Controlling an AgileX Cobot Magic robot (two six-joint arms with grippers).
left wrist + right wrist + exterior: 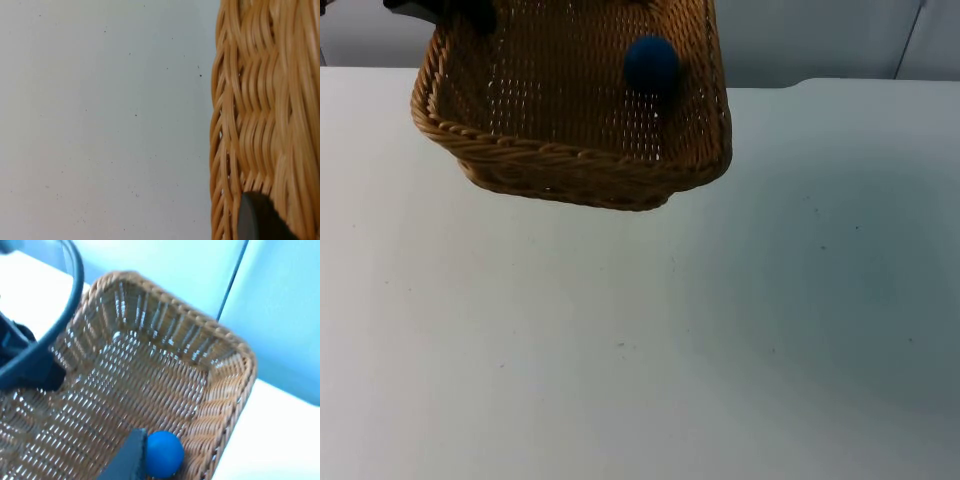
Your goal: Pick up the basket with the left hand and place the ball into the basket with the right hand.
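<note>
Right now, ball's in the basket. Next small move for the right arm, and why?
Probably lift the right end effector straight up and away. The blue ball already lies on the floor of the wicker basket, which the left end effector holds raised off the white table. The right fingertips are up clear of the ball, so retreat vertically.

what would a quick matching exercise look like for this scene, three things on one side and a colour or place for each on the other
Things:
1. ball
2. basket
3. table
4. left end effector

Descriptions:
A. white, lightly speckled surface
B. blue, lying inside the wicker near the right wall
C. tan woven wicker, lifted above the table
D. black, at the basket's far left rim

Pairs: 1-B, 2-C, 3-A, 4-D
</note>
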